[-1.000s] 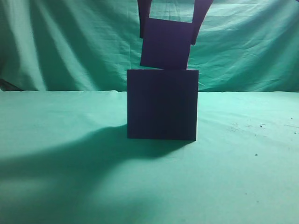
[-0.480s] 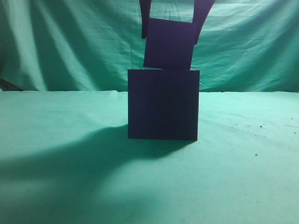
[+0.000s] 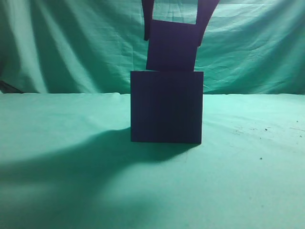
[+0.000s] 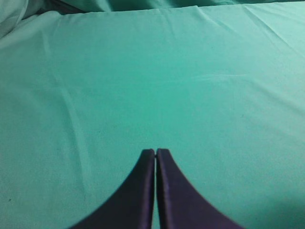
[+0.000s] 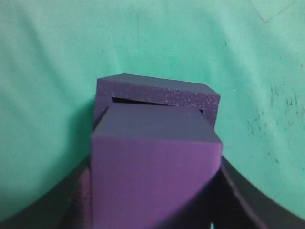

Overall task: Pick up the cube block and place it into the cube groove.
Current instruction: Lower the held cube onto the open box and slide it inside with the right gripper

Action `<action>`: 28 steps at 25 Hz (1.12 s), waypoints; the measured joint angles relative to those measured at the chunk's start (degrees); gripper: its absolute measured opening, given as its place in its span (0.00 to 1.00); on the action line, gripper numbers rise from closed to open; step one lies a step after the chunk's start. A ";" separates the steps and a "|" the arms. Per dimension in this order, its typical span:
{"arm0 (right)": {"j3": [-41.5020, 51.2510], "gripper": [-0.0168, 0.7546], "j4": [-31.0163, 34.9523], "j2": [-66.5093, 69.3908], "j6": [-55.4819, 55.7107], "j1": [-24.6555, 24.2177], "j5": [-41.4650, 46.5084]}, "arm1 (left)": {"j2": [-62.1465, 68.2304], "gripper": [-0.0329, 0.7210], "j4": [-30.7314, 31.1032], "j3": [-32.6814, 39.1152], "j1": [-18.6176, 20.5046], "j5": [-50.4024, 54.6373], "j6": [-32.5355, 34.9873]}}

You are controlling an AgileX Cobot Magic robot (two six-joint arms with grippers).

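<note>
The cube groove is a large dark navy-purple box standing mid-table; the right wrist view shows its pale purple rim. The cube block, smaller and dark purple, is held slightly tilted right over the groove's top, its lower edge at the rim. In the right wrist view the block fills the foreground over the opening. My right gripper is shut on the cube block, a finger on each side. My left gripper is shut and empty over bare cloth.
Green cloth covers the table and hangs as a backdrop. A wide shadow lies left of the box. Small dark specks dot the cloth at the right.
The cube block, held in the right gripper, has shifted slightly right and a touch lower onto the groove's top. The groove box has nudged slightly right. The left gripper's earlier state is not shown.
</note>
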 joint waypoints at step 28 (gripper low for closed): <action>0.33 0.58 2.79 -0.37 -2.82 -0.10 0.80 | 0.00 0.04 0.00 0.00 0.00 0.00 0.00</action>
